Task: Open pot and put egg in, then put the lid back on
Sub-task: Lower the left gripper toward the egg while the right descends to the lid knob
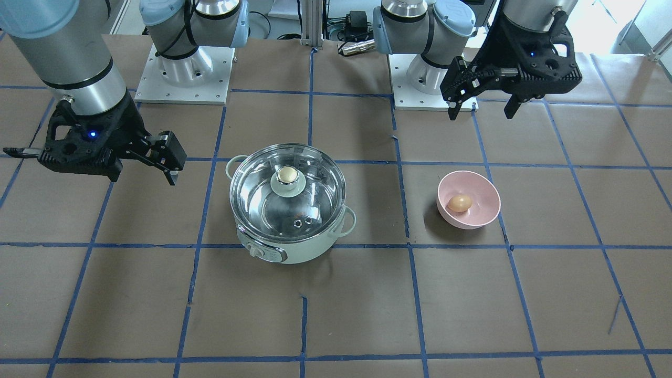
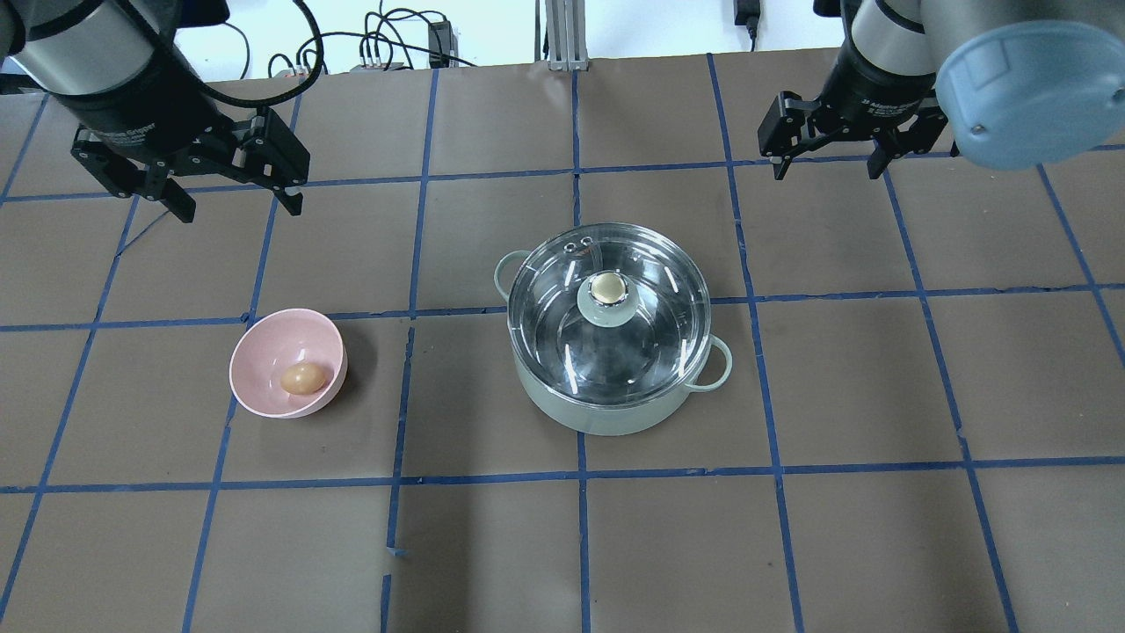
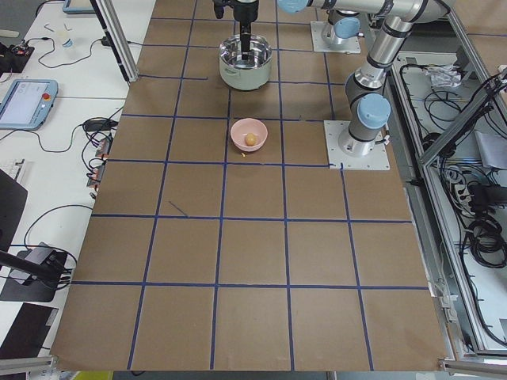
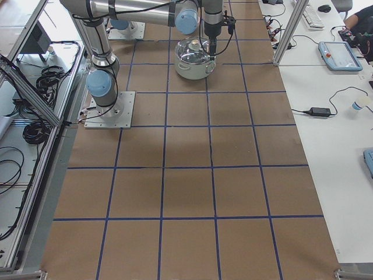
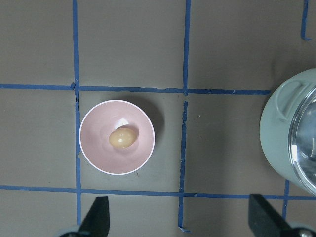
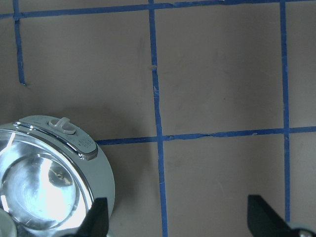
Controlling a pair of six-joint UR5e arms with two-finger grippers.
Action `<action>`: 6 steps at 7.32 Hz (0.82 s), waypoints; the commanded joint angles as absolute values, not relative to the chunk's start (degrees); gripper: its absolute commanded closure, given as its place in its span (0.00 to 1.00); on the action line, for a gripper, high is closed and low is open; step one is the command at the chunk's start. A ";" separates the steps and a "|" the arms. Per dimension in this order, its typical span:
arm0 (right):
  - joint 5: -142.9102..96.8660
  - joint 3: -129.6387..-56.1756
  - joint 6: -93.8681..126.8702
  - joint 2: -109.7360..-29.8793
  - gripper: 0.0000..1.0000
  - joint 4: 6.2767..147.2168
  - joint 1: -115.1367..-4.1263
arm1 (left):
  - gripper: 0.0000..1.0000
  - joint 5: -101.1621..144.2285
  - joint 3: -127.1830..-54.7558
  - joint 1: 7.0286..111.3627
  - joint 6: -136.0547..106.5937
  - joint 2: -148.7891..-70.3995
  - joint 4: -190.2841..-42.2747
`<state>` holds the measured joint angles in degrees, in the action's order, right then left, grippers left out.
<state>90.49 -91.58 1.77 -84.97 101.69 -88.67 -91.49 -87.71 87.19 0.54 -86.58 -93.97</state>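
Hovering empty with jaws spread wide, the left gripper (image 2: 242, 211) hangs at the upper left of the overhead view and the right gripper (image 2: 827, 171) at the upper right, both well apart from the things below. The pot (image 2: 606, 413) stands just right of centre on the surface (image 2: 879, 396), the lid (image 2: 562, 343) seated flat on its rim. The egg (image 2: 302, 378) lies in a pink bowl (image 2: 239, 356) left of centre, clear of the pot.

Nothing looks begun, so lifting the lid appears to be the step in hand. The right gripper, on the pot's side, seems best placed. It should come down squarely over the knob (image 2: 606, 287), close on the pale green handle beneath it, and lift straight up so the glass does not drag on the rim. Bare surface to the pot's right offers a resting place.

The lid is clear glass with two small steam holes near its upper edge. Shiny steel shows through it, inside mint-green walls with two loop handles.
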 commanded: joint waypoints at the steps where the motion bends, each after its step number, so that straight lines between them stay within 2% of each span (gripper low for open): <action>1: 90.61 -91.23 2.63 -84.99 0.00 101.86 -89.03 | 0.00 -91.49 -87.80 87.19 0.53 -86.66 -93.78; 5: 90.70 -90.70 17.63 -81.57 0.00 106.51 -98.33 | 0.00 -91.76 -91.92 85.62 4.38 -86.31 -92.82; 6: 90.62 -90.62 20.89 -80.69 0.00 108.26 -99.92 | 0.00 -91.84 -93.76 84.04 4.83 -86.83 -88.81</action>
